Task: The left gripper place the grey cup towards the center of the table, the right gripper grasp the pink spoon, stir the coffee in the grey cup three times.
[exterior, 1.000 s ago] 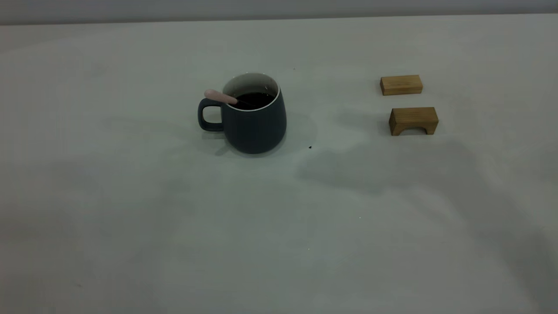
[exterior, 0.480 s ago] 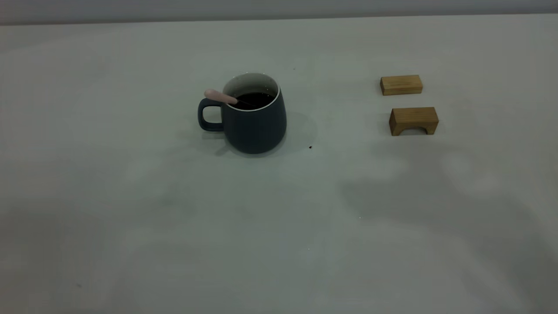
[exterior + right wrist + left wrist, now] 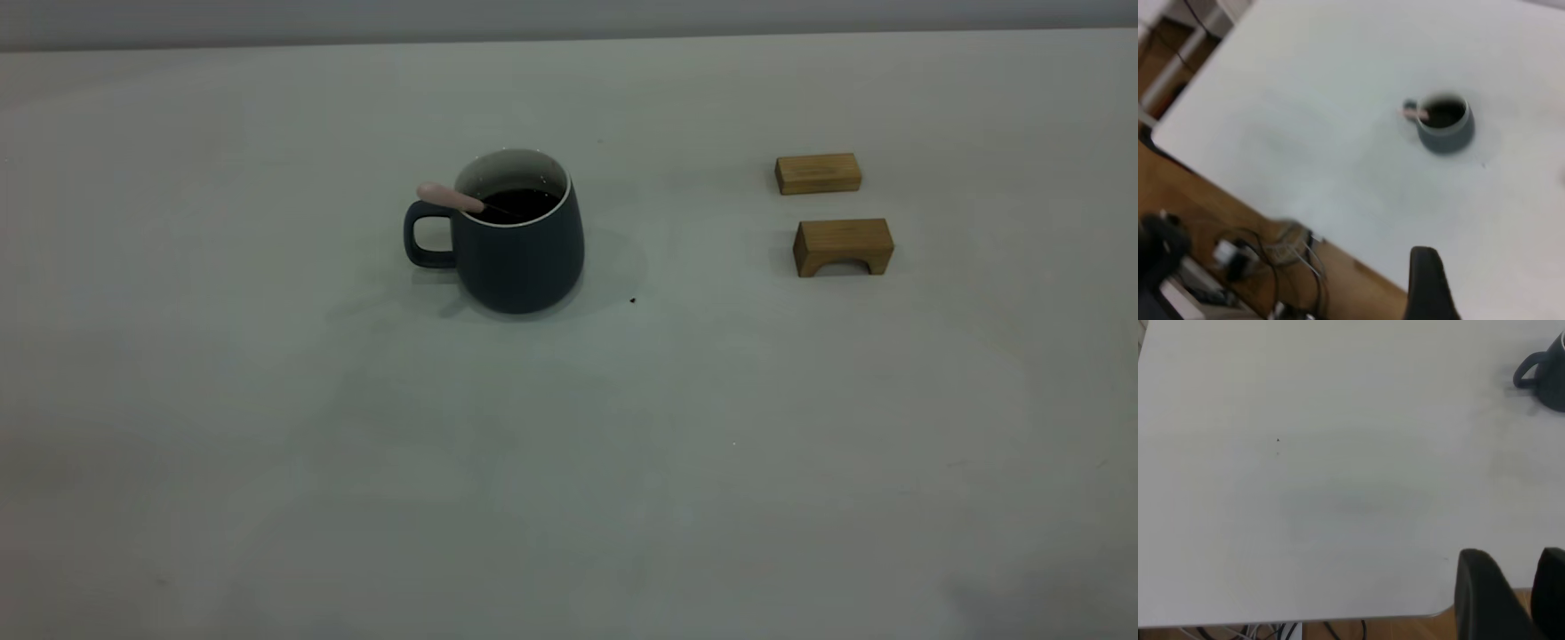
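Upright, grey cup (image 3: 520,240), pink spoon (image 3: 450,197) over rim.

The table (image 3: 569,462) is open along its near edge and left side. The grey cup (image 3: 520,244) stands mid-table. Two wooden blocks (image 3: 836,209) obstruct the area toward the right edge.

A dark grey mug (image 3: 518,238) on the pale table (image 3: 267,427) holds a pink-handled spoon (image 3: 452,198); two tan wooden blocks (image 3: 819,172) sit well right.
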`<state>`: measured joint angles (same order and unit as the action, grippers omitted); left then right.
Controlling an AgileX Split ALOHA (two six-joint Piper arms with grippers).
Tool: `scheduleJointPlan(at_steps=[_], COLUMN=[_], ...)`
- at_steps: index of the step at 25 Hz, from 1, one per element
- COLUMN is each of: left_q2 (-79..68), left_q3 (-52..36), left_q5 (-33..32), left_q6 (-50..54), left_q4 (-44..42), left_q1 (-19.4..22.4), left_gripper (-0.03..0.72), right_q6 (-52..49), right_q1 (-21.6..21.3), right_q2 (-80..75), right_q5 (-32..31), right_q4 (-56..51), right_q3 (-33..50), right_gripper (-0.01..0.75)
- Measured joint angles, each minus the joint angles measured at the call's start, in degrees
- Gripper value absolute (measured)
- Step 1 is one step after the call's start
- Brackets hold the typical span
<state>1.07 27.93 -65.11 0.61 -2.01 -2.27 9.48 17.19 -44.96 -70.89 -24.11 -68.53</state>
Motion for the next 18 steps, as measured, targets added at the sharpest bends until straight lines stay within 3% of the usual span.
scheduleJointPlan(at_steps=[9, 14, 18], left_q2=[0.0, 0.0, 0.0], left_q3=[0.0, 0.0, 0.0], left_q5=[0.0, 0.0, 0.0], left_q6=[0.0, 0.0, 0.0], left_q4=[0.0, 0.0, 0.0], left_q1=[0.0, 0.0, 0.0], left_gripper=[0.247, 0.247, 0.247], right_q6=[6.9, 8.0, 7.5], right_q1=[-10.5, -15.5, -17.0], right_q2=[22.8, 30.4, 34.5], right_q5=[0.0, 0.2, 5.4], right_q4=[5.7, 9.5, 10.4], right_q3=[25.0, 33.6, 38.8], right_gripper=[0.547, 0.547, 0.547])
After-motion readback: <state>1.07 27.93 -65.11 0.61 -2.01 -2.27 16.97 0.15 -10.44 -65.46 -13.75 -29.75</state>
